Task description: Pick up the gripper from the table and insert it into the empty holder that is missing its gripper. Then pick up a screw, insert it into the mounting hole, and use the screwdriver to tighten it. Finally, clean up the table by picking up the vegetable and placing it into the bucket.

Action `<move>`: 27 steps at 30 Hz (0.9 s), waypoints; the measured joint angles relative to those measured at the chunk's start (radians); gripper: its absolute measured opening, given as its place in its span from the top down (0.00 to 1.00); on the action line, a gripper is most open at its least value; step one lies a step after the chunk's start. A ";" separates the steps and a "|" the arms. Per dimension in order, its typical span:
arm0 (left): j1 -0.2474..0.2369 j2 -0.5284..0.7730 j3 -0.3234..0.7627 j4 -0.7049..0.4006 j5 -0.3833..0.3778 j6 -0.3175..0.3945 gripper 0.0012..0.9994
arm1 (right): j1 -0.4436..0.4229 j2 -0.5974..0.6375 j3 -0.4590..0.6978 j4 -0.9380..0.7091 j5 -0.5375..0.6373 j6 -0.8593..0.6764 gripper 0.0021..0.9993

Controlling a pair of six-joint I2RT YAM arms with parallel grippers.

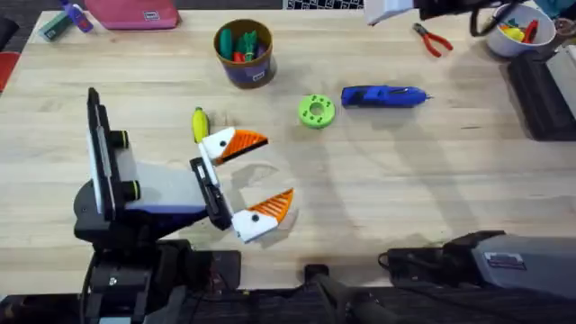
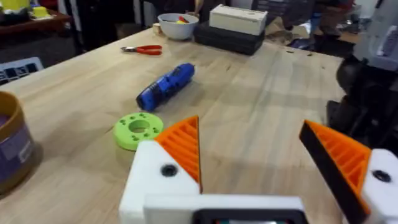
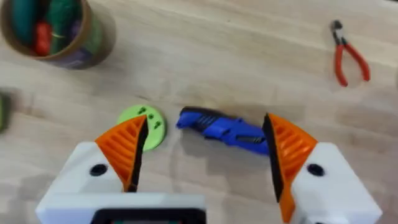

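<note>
left pincer [image 1: 254, 176] hangs above the pale wooden surface [image 1: 405, 180], its two orange ribbed fingers on white blocks spread wide, nothing between them. both of its blocks carry a finger, so the assembly steps look finished; cleanup appears to be the step in hand.

small yellow oblong toy vegetable with a green end [image 1: 200, 124] lies on the surface just beyond the left pincer's far finger, toward the round dark blue bucket with a tan rim [image 1: 245, 52]. its long axis runs roughly away from the arm bases, green end farther off. it sits outside the open gap, off to the left of it, not between the fingers.

right pincer [image 3: 202, 155], seen in its own wrist view, hangs above the blue powered screwdriver [image 3: 225, 129] and the green round disc with holes [image 3: 145, 126], fingers likewise spread and empty.

judgement: the left arm is much the nearer. the coming move calls for a shift left and forward, jaws closing across the vegetable's short width, then a carry to the bucket beyond.
</note>
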 joint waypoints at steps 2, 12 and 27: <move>0.003 0.000 0.000 0.014 -0.035 -0.009 0.01 | 0.019 -0.048 -0.005 -0.044 0.000 0.042 0.01; 0.069 0.120 0.237 -0.395 -0.238 0.002 0.01 | 0.031 -0.431 -0.400 -0.045 -0.004 0.132 0.01; 0.070 0.892 0.980 -1.048 -0.688 0.071 0.01 | 0.031 -0.563 -0.569 -0.042 -0.003 0.171 0.01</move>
